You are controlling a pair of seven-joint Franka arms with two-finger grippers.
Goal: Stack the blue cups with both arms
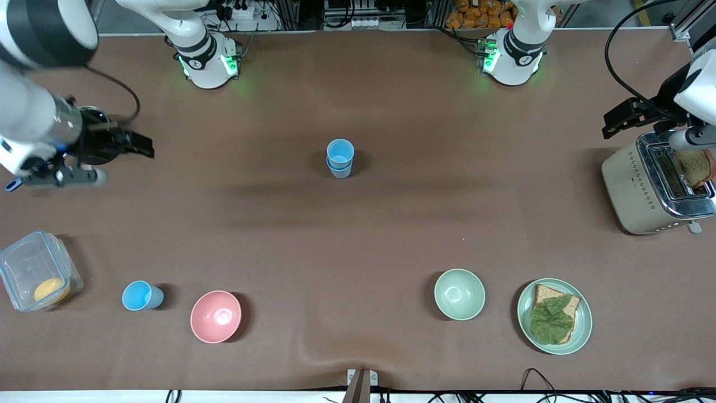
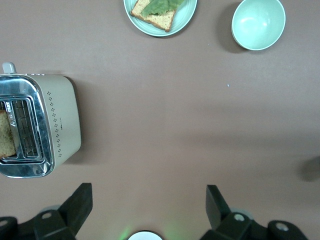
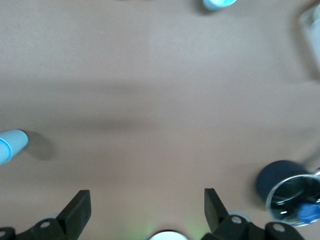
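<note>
The two blue cups stand stacked in the middle of the table: the sky-blue cup (image 1: 340, 151) sits inside the duller grey-blue cup (image 1: 340, 171). The stack also shows at the edge of the right wrist view (image 3: 10, 145). My right gripper (image 1: 137, 144) (image 3: 146, 196) is open and empty, up over the right arm's end of the table beside a black pot. My left gripper (image 1: 621, 118) (image 2: 148, 192) is open and empty, up over the left arm's end beside a toaster. Both are well apart from the stack.
A third, brighter blue cup (image 1: 141, 295), a pink bowl (image 1: 216, 316), a green bowl (image 1: 459, 294), a plate with bread and a leaf (image 1: 582, 330) and a clear box (image 1: 33, 268) stand near the front camera. A toaster (image 1: 632, 184) and the black pot (image 1: 94, 116) stand at the ends.
</note>
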